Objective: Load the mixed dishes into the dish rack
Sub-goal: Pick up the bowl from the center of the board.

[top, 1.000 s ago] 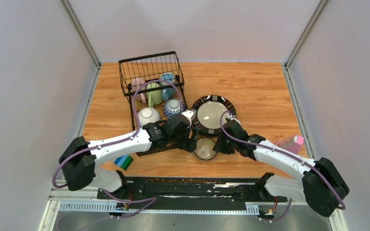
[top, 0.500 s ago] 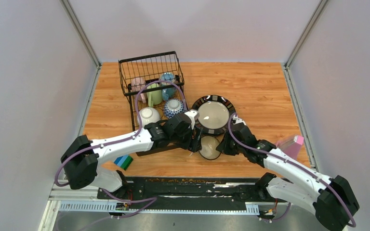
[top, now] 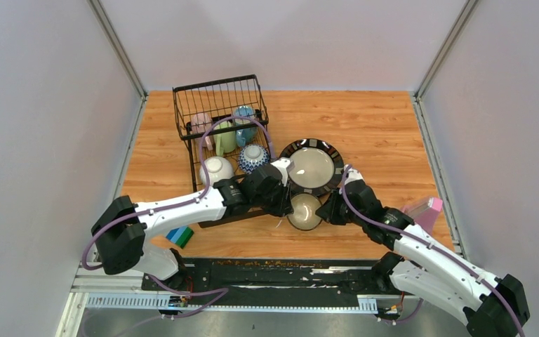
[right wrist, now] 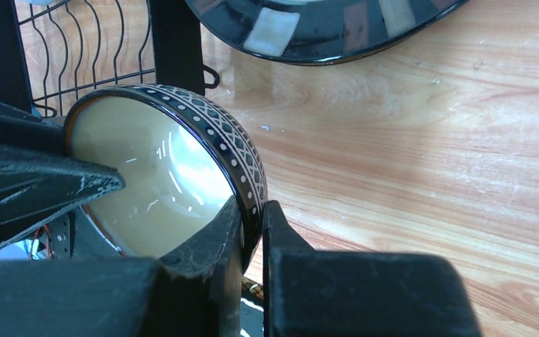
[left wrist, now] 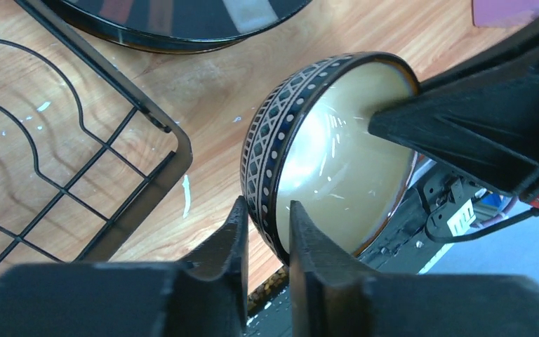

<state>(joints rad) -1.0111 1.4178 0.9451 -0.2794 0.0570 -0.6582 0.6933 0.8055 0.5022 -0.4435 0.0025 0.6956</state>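
Nearest to the arm bases, on the left part of the table (top: 393,126), lies a blue-green sponge block (top: 180,236). A little farther, in the middle, the patterned bowl (top: 304,211) is gripped from both sides at once. The left jaws are clamped on its left rim and the right jaws on its right rim.

The top view shows only that the bowl sits between the two arms, just in front of the black-rimmed plate (top: 312,167) and beside the rack's near right corner. The left wrist view gives more. There the bowl (left wrist: 323,161) is held about level, its cream inside turned to the camera, and one left finger (left wrist: 233,242) is outside the dark dotted wall and one inside. The right wrist view shows the same grip for the other side of the bowl (right wrist: 161,175), with the rim between the two right fingers (right wrist: 275,232). Whether the bowl touches the table, I cannot tell from any view.

At the right edge stands a pink container (top: 424,210). Farther back on the left is the dish rack (top: 217,83). It holds a white bowl (top: 216,170), a blue patterned bowl (top: 253,157), a green mug (top: 225,137), a pink mug (top: 201,123) and a blue mug (top: 244,116).
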